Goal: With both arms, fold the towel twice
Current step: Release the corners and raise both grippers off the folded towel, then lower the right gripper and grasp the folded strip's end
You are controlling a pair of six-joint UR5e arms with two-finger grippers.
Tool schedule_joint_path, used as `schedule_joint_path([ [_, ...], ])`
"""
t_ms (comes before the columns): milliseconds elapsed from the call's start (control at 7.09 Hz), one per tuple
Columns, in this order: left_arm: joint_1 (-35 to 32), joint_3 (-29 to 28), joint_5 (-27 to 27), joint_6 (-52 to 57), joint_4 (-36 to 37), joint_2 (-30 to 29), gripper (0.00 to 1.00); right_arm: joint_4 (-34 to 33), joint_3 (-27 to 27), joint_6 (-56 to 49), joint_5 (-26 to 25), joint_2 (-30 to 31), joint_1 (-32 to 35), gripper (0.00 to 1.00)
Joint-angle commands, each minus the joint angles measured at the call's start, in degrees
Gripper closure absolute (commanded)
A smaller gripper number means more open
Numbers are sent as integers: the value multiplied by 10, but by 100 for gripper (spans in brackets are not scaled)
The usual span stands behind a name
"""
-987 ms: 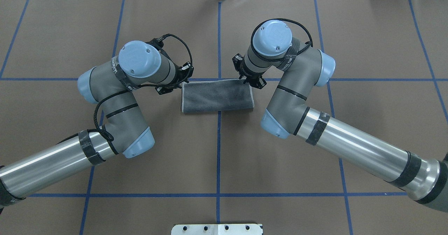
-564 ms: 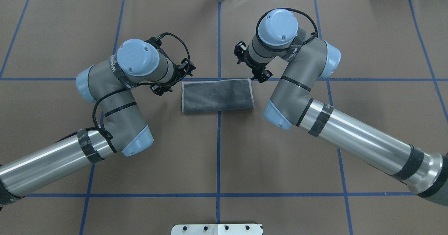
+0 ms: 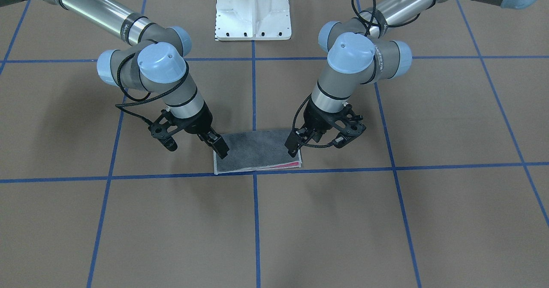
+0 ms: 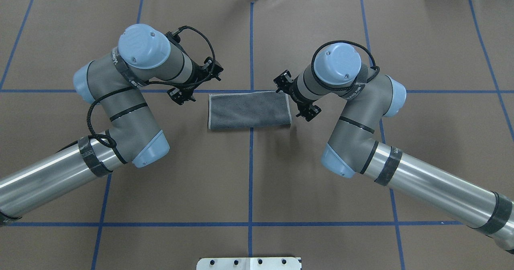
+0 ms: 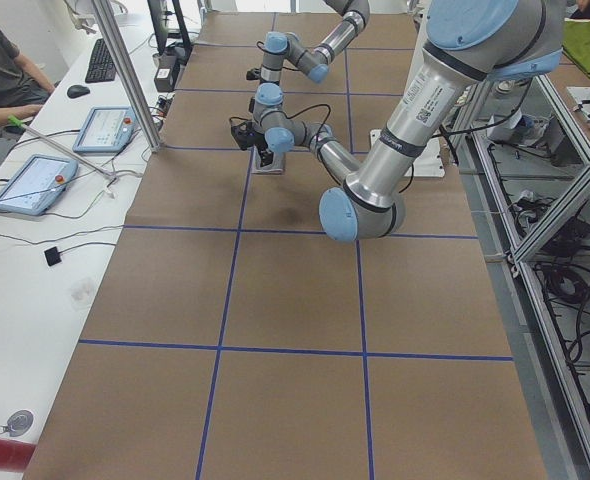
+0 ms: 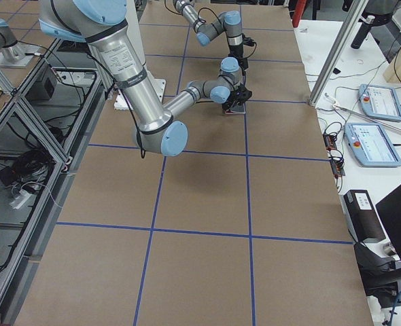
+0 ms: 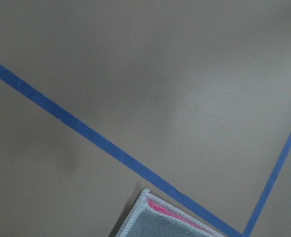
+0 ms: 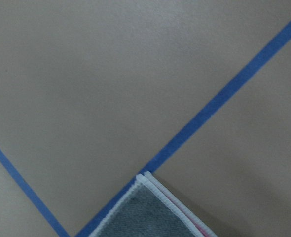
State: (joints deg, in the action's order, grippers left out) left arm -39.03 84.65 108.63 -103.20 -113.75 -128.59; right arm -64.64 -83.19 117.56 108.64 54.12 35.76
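now spread apart, left tool [image 3: 316, 144] and right tool [image 3: 195, 147] hover by the two ends of the folded towel [image 3: 257, 151]

Premises: a robotics laboratory. Evidence: left arm [image 4: 124, 113] and right arm [image 4: 353, 129] reach over a paper-covered counter [image 4: 441, 161] gridded in blue tape [image 4: 250, 181]. Teach pendants [image 6: 380, 102], a keyboard [image 5: 100, 60], aluminium framing [image 5: 127, 80], loose cabling [image 6: 24, 170] and a seated person [image 5: 0, 70] line its sides.

Nothing readable: white lettering on the left arm's [image 4: 130, 121] black band [image 4: 122, 71] is too small.
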Motion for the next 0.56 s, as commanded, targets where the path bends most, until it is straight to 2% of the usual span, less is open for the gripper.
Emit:
schedule_joint_path([
  [0, 0, 1, 1, -1, 0, 0, 0, 2, 2, 36, -1, 6, -21, 22],
  [282, 0, 1, 1, -1, 0, 0, 0, 1, 2, 46, 0, 10, -24, 37],
  [423, 0, 1, 1, -1, 0, 0, 0, 1, 3, 47, 0, 12, -24, 41],
])
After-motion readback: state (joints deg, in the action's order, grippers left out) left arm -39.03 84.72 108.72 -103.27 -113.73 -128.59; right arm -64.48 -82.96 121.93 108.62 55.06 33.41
